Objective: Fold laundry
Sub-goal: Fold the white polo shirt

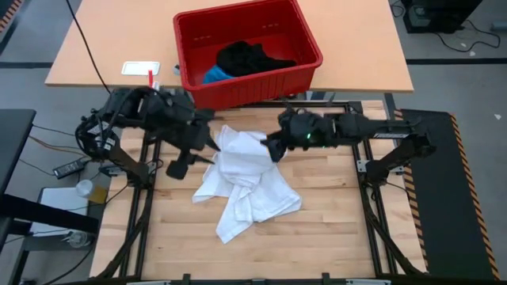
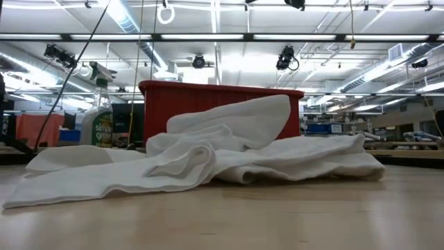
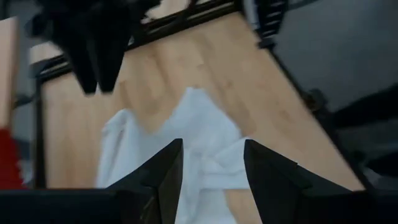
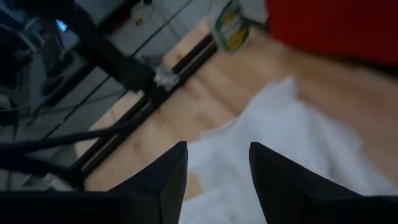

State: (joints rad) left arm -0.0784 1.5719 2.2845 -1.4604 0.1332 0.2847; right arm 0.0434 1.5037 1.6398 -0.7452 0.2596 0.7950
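A crumpled white cloth garment (image 1: pixel 244 179) lies spread on the light wooden slatted table (image 1: pixel 333 229), near the table's far edge and roughly central. Behind it stands a red plastic basket (image 1: pixel 305 43) holding a black cloth garment (image 1: pixel 249 57) and a smaller bright blue cloth garment (image 1: pixel 214 75). The left gripper (image 1: pixel 207 148) hangs over the white garment's left edge, fingers (image 3: pixel 163 177) spread apart with cloth visible between them; contact cannot be confirmed. The right gripper (image 1: pixel 272 147) hovers at the garment's upper right edge, fingers (image 4: pixel 166 180) likewise parted, gripping nothing visible. A green spray bottle (image 2: pixel 98 118) stands beside the basket.
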